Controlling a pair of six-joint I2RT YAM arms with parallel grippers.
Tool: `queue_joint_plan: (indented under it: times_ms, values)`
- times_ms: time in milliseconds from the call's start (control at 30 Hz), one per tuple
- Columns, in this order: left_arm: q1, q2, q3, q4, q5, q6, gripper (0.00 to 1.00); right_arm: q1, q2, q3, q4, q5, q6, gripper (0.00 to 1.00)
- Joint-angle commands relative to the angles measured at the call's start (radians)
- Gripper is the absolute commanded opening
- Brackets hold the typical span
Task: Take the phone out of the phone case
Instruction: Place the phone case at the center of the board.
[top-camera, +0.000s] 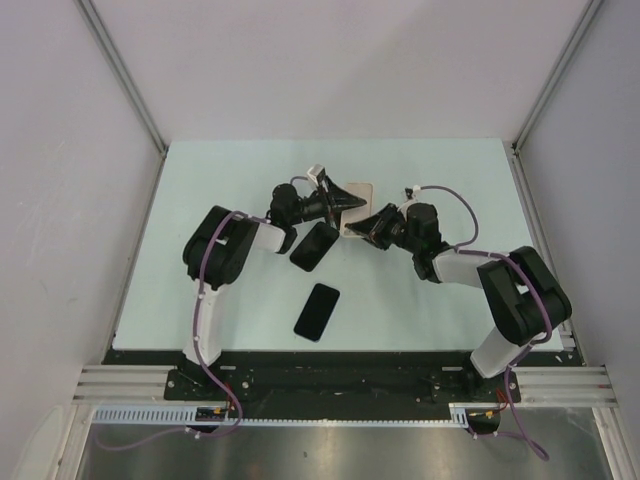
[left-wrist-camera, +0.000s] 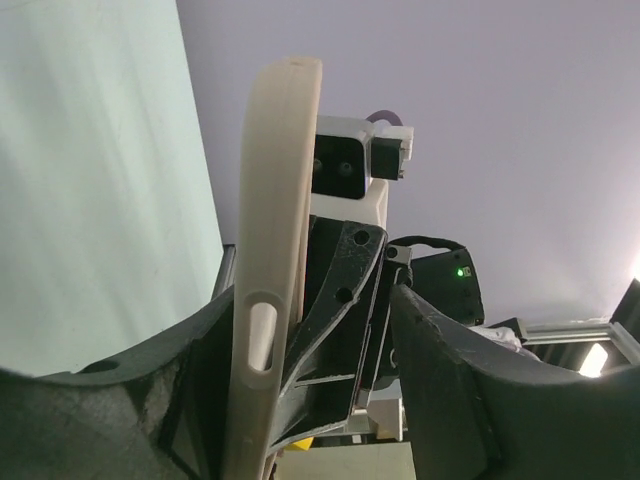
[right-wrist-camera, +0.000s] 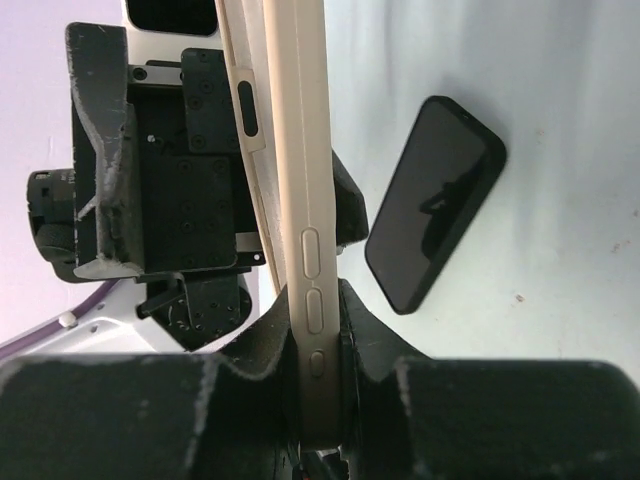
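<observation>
A bare metal rail (top-camera: 120, 385) runs along the near edge, and both arm bases are bolted to it. Beyond it lies the table (top-camera: 430, 170), a flat, pale mint sheet with a matt finish.

Closest to the bases, a near phone (top-camera: 317, 311) lies flat on the table, a slim black slab with rounded corners and a glossy face. Just beyond it a far phone (top-camera: 314, 246), equally dark and glossy, lies tilted and well short of the far edge.

Above the table's middle the two arms meet at the phone case (top-camera: 358, 192), which is held off the surface. It is cream and smooth, with rounded corners, raised side buttons and an oval cut-out in its edge. The right gripper (right-wrist-camera: 318, 350) has its rough black fingers pressed tight against both faces of the case, pinching it edge-on. The left gripper (top-camera: 343, 198) is spread wide. The case lies against one of its fingers (left-wrist-camera: 130, 400) and the other stands well apart. No phone sits inside the case.

Farthest off, plain grey-lilac walls (top-camera: 330, 70) close the table in, joined by slim metal corner posts (top-camera: 125, 75).
</observation>
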Motion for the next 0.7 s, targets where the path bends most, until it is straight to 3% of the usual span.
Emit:
queue_joint_plan:
  times_ms: [0,333,433,500,567,633,667]
  values:
    - [0.014,-0.08,0.016,0.115,0.122,0.015,0.63,-0.025,0.033,-0.027,-0.002,0.11,-0.025,0.0]
    - [0.063,-0.173,0.005,-0.215,0.152,0.276,0.7,-0.037,0.051,-0.04,-0.054,0.122,-0.056,0.0]
    - [0.063,-0.192,0.016,-0.35,0.139,0.38,0.78,-0.05,0.023,-0.054,-0.064,0.139,-0.056,0.0]
    - [0.064,-0.207,0.027,-0.489,0.122,0.485,0.91,-0.069,0.011,-0.062,-0.078,0.14,-0.061,0.0]
    - [0.068,-0.236,0.053,-0.665,0.101,0.569,0.94,-0.086,-0.015,-0.065,-0.096,0.143,-0.071,0.0]
    - [0.069,-0.27,0.108,-0.831,0.037,0.742,0.95,-0.114,-0.053,-0.068,-0.147,0.162,-0.099,0.0]
    - [0.071,-0.279,0.131,-1.004,-0.005,0.87,0.95,-0.126,-0.068,-0.068,-0.181,0.174,-0.113,0.0]
